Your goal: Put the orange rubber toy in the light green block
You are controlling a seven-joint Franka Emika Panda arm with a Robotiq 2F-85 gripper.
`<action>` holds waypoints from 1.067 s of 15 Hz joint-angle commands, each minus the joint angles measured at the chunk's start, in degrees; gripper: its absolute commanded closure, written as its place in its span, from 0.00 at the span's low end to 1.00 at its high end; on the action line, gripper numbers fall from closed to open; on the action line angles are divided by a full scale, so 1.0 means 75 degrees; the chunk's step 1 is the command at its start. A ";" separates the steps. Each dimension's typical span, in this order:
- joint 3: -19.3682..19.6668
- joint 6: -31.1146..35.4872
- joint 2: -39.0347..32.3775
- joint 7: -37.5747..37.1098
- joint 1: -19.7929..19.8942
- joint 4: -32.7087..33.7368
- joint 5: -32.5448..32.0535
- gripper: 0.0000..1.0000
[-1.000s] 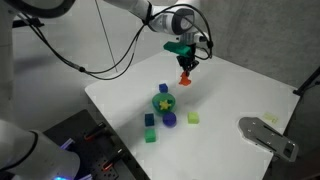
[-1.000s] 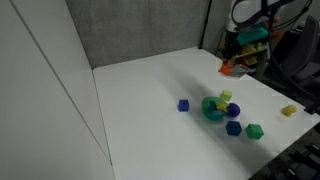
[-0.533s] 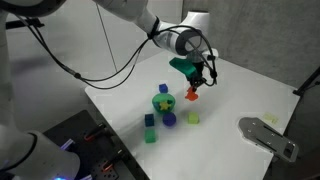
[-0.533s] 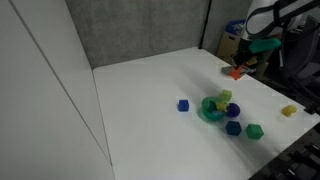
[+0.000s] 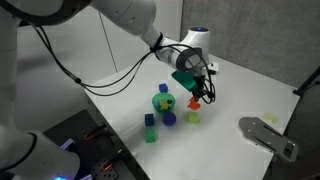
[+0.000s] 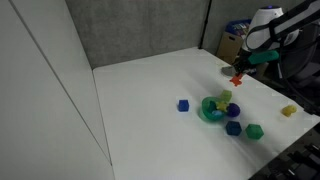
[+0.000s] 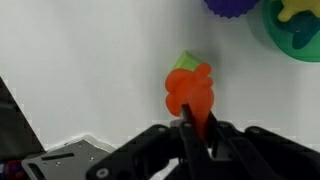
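Four small cubes show in an exterior view: the light green block (image 5: 193,117), a blue cube (image 5: 164,88), a dark blue cube (image 5: 150,120) and a darker green cube (image 5: 151,135). With them on the white table (image 5: 240,90) are one green round piece with a yellow star (image 5: 163,101) and one purple piece (image 5: 169,119). The single gripper (image 5: 196,90) hangs above the light green block with its fingers clamped on the one orange rubber toy (image 5: 193,98). The toy is directly over the block and apart from it. A grey object (image 5: 268,136) lies near the table's edge, too blurred to name.

In an exterior view from across the table, the arm (image 6: 240,73) is partly cut off by the edge of the frame. The orange rubber toy (image 6: 237,79) pokes out below it, up and to the side of the light green block (image 6: 226,97). That block is almost wholly in view beside the green round piece (image 6: 213,108). The four cubes can be counted again, small and soft-edged.

In the wrist view, the gripper (image 7: 193,118) pinches the lower end of the orange rubber toy (image 7: 190,88). Only one corner of the light green block (image 7: 186,61) peeks out behind the toy, and whether they touch cannot be told. The purple piece (image 7: 232,6) and the green round piece (image 7: 295,28) are cropped by the top edge.
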State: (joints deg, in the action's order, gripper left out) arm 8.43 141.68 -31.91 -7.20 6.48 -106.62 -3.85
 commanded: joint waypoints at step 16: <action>0.0155 0.0299 -0.1746 -0.0507 -0.0143 0.1358 0.0199 0.96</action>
State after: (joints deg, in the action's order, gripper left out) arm 9.46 144.41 -43.24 -9.96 5.94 -99.01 -3.11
